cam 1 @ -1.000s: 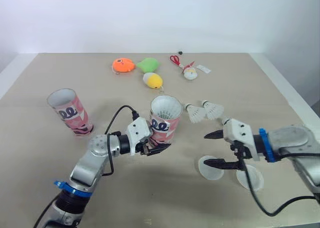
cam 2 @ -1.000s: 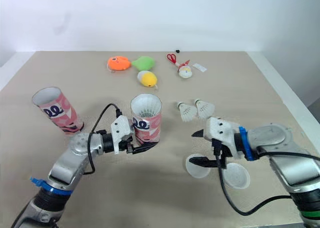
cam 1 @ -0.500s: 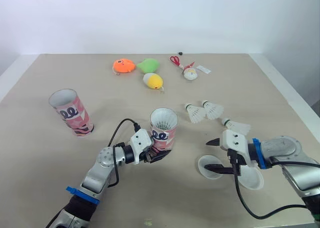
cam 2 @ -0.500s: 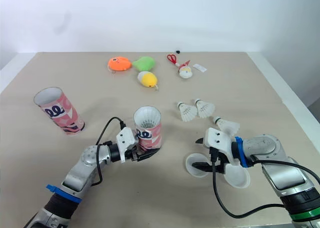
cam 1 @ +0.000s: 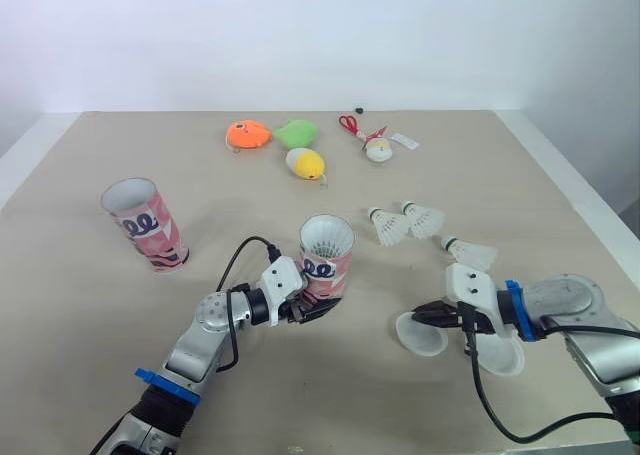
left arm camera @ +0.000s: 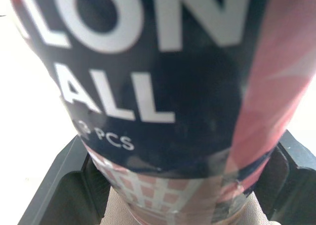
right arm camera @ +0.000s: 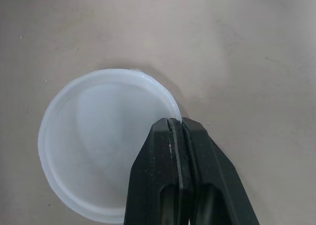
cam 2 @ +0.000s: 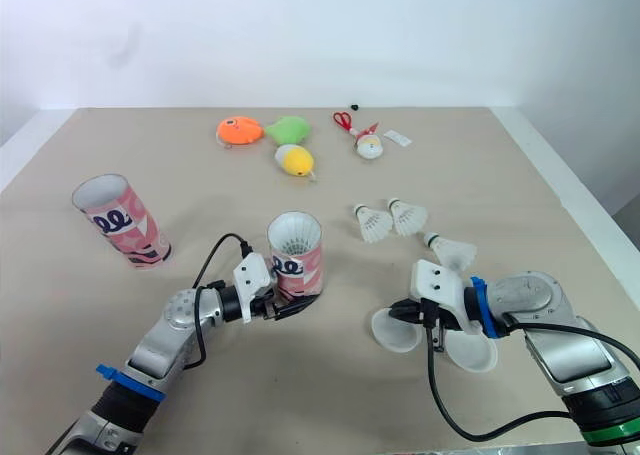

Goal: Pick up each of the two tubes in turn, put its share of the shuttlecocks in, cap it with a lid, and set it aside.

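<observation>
tabletop: right tool pinched shut on lid.

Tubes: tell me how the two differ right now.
The near tube is gripped low down by the left gripper; the far tube stands free, untouched. The near tube is mid-table, close to the shuttlecocks; the far tube is off to the robot's left. Both are pink, patterned and open-topped, with no lid on.

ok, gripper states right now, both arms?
Left gripper: closed on the pink patterned cardboard tube.
Right gripper: closed on the rim of a translucent white plastic lid.
</observation>
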Controlling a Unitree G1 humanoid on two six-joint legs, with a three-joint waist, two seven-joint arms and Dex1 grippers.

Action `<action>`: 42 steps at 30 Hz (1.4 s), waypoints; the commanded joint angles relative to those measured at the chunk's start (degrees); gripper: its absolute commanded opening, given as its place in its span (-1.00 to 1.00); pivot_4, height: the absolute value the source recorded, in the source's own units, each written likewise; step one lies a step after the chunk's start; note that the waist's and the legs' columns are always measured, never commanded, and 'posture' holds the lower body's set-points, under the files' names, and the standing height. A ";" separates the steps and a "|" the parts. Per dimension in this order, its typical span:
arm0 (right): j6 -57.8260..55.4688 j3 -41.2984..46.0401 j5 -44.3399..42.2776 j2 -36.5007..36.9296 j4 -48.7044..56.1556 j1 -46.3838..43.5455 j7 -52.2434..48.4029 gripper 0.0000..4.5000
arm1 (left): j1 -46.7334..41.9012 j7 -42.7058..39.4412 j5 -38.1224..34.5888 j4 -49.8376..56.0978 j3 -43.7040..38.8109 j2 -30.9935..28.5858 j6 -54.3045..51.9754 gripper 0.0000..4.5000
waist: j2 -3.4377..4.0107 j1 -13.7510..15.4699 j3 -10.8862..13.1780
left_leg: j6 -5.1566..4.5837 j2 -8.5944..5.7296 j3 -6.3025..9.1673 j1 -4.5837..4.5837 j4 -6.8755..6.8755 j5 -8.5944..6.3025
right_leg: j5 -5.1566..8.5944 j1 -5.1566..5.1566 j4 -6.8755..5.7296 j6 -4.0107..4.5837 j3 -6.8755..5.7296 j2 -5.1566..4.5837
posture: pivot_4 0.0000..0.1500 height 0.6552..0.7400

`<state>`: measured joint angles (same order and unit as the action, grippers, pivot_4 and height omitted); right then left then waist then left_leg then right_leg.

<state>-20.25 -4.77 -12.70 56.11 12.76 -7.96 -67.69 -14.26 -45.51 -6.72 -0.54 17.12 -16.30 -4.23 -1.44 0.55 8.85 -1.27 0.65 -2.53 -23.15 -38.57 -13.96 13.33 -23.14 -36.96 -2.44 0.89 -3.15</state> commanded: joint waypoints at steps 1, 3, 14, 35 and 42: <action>-1.43 0.26 -1.46 -0.08 -0.06 -2.05 -1.23 -0.98 | 0.93 -0.09 0.94 -1.95 0.93 -0.63 -1.99 0.45 | 0.00 0.00 0.00 | 0.00 0.00 0.00 0.00 0.00 0.00 | 0.00 0.00 0.00 0.00 0.00 0.00 | 1.00 1.00; -4.64 2.14 -4.97 -1.43 1.02 -6.78 -1.06 -0.98 | 0.92 -0.05 1.02 -2.23 0.96 -0.62 -1.85 0.45 | 0.02 -0.01 0.01 | 0.00 0.00 -0.04 0.00 0.00 0.00 | -0.03 -0.02 0.00 -0.02 0.02 -0.01 | 1.00 1.00; -18.88 0.28 -13.61 -12.11 7.08 -41.41 6.40 -0.98 | 0.57 -0.24 0.89 -3.09 0.82 -0.95 -2.74 0.45 | 0.18 0.03 0.00 | -0.12 0.09 -0.16 -0.07 0.10 0.14 | -0.36 -0.23 0.00 0.45 0.01 -0.05 | 1.00 1.00; -17.76 -12.64 -3.25 -11.60 8.10 -47.50 4.39 -0.98 | 0.45 -0.03 1.39 -2.84 1.05 -1.88 -3.12 0.45 | 0.14 -0.01 -0.02 | -0.05 0.08 -0.11 -0.18 0.13 0.10 | -0.33 -0.30 0.08 0.52 -0.12 -0.35 | 1.00 1.00; -15.28 -13.35 -0.82 -11.54 7.34 -47.99 2.89 -0.98 | 0.15 0.07 1.47 -3.17 1.07 -1.87 -3.03 0.45 | 0.13 -0.01 -0.01 | -0.05 0.08 -0.11 -0.19 0.13 0.10 | -0.32 -0.30 0.09 0.52 -0.12 -0.35 | 1.00 1.00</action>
<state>-36.29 -18.70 -14.27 43.88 19.86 -54.59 -64.17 -15.27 -45.57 -6.77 -0.93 17.54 -17.07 -4.96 -1.31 0.54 8.83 -1.32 0.73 -2.64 -23.33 -38.44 -13.86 13.01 -23.43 -36.88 -1.92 0.77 -3.50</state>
